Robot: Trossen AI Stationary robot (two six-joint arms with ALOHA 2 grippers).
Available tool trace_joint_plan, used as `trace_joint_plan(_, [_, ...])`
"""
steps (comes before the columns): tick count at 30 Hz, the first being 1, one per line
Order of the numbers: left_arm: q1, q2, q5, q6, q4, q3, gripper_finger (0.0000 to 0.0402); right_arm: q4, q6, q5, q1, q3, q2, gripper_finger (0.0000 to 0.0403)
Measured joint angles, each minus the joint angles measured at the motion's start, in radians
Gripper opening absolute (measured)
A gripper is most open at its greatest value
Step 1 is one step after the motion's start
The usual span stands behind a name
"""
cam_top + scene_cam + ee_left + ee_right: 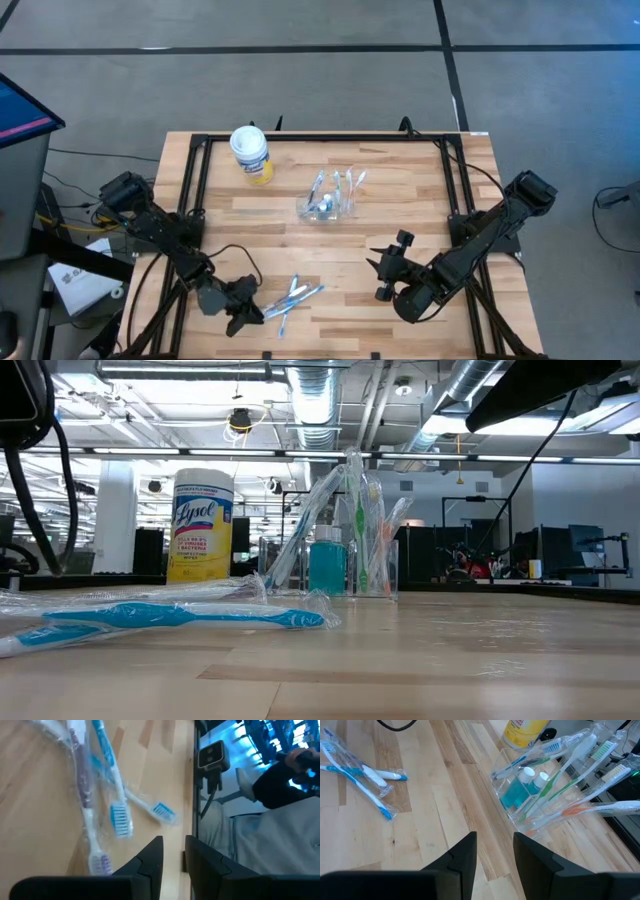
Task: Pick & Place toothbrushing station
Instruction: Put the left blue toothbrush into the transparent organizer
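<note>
A small clear plastic cup (328, 205) stands upright mid-table, holding several toothbrushes and two teal tubes (517, 790); it also shows in the low view (345, 550). Several wrapped blue and white toothbrushes (292, 297) lie loose on the table near the front edge, also seen in the left wrist view (112, 795). My left gripper (248, 308) is open just left of them, fingers (173, 845) pointing at them without touching. My right gripper (380, 268) is open and empty, right of and nearer than the cup, facing it (495, 840).
A white tub with a yellow label (251, 155) stands at the far left of the cup. Black frame rails (195, 180) run along the table's left, right and far sides. A person's dark sleeve (285, 780) shows beyond the table edge.
</note>
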Motion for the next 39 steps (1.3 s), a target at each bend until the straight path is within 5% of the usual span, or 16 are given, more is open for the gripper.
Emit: trace_joint_plan(39, [0.044,0.044,0.001,-0.119,-0.039,0.010,0.0076,0.003,0.000,-0.002,0.000,0.000,0.000,0.0118])
